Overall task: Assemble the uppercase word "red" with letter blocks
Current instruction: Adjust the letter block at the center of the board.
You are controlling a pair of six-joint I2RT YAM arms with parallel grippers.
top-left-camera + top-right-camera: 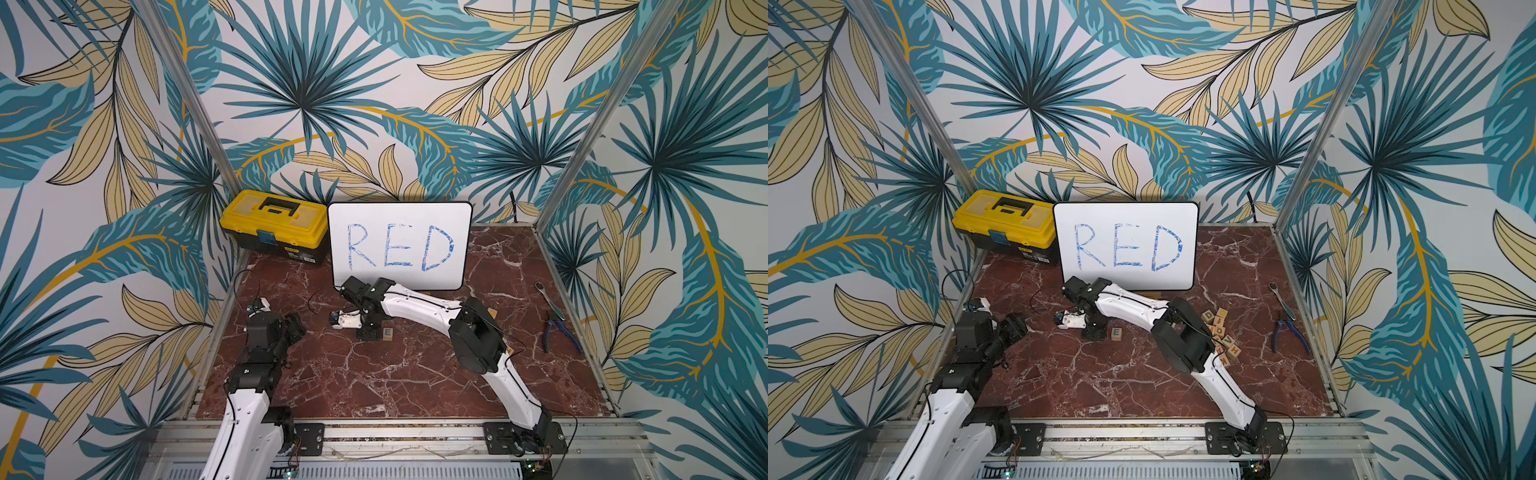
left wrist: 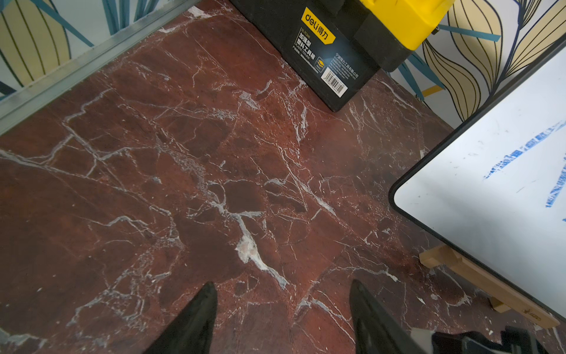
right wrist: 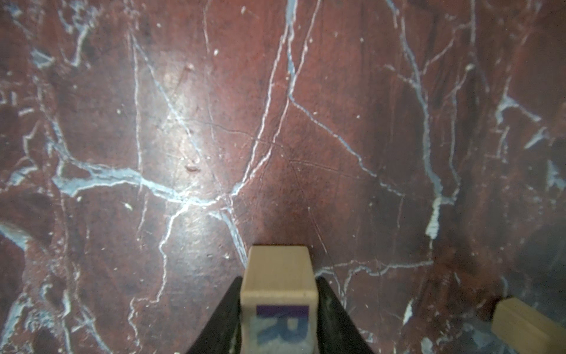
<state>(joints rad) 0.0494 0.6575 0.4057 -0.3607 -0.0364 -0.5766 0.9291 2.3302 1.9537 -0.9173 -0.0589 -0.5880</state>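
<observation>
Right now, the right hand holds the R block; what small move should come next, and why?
Probably open the right hand to release. The R block sits between its fingers, low at the table, close beside the E block, on the side where R belongs.
</observation>
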